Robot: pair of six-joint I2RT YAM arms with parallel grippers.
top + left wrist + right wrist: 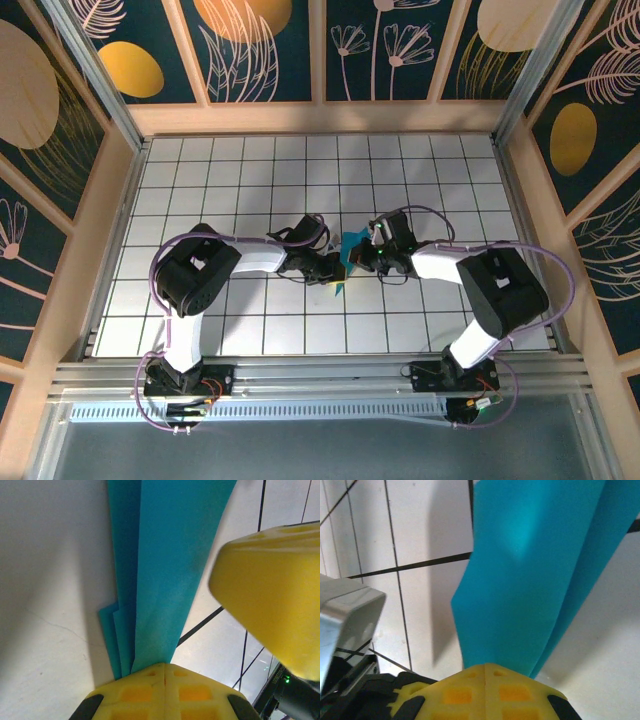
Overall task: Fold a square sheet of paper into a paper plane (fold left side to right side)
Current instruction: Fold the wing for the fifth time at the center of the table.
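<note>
The paper plane (347,256) is a narrow piece of bright cyan-blue paper in several creased layers, held just above the white grid table between both grippers. My left gripper (334,268) is shut on one end of it. In the left wrist view the layers (165,570) fan away from the closed yellow fingertips (165,666). My right gripper (366,258) is shut on the other end. In the right wrist view the paper (535,565) rises from its closed fingertips (486,666), with a second layer bending off to the right.
The right gripper's yellow finger (272,590) looms close at the right of the left wrist view. A grey part of the left arm (345,610) sits at the left of the right wrist view. The white grid table (230,180) lies inside wooden walls.
</note>
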